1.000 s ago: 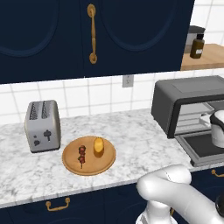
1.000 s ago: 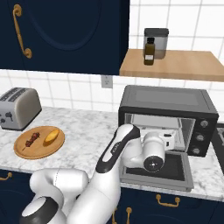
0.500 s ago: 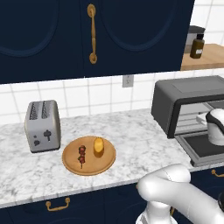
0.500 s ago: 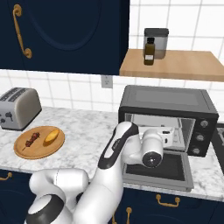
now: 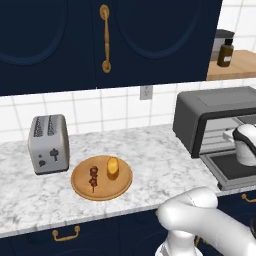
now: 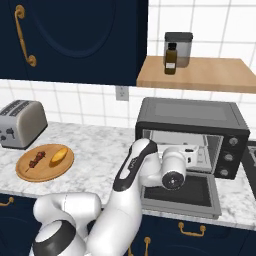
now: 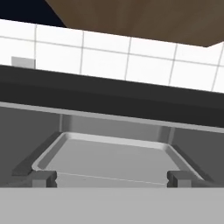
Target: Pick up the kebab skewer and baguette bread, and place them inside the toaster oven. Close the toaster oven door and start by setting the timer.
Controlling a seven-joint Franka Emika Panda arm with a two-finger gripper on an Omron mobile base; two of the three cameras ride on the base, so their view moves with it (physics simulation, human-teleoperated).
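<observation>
The toaster oven (image 6: 192,131) is a dark grey box on the marble counter (image 5: 150,160), its chamber open and its light grey interior visible. The toaster oven door (image 6: 182,195) lies dropped flat in front of the oven, its dark panel facing up. The gripper (image 7: 111,178) hangs just before the open chamber, its 2 dark fingertips (image 7: 43,178) spread wide apart with nothing between them; beyond them a pale grey tray (image 7: 113,155) sits inside the oven. Well to the left of the oven, a round wooden plate (image 5: 102,177) carries the kebab skewer (image 5: 93,177), a thin stick with dark red and brown chunks, and just beside it the baguette bread (image 5: 113,166), a stubby golden-orange piece. A silver 2-slot toaster (image 5: 48,143) stands left of the plate, farther from the oven.
</observation>
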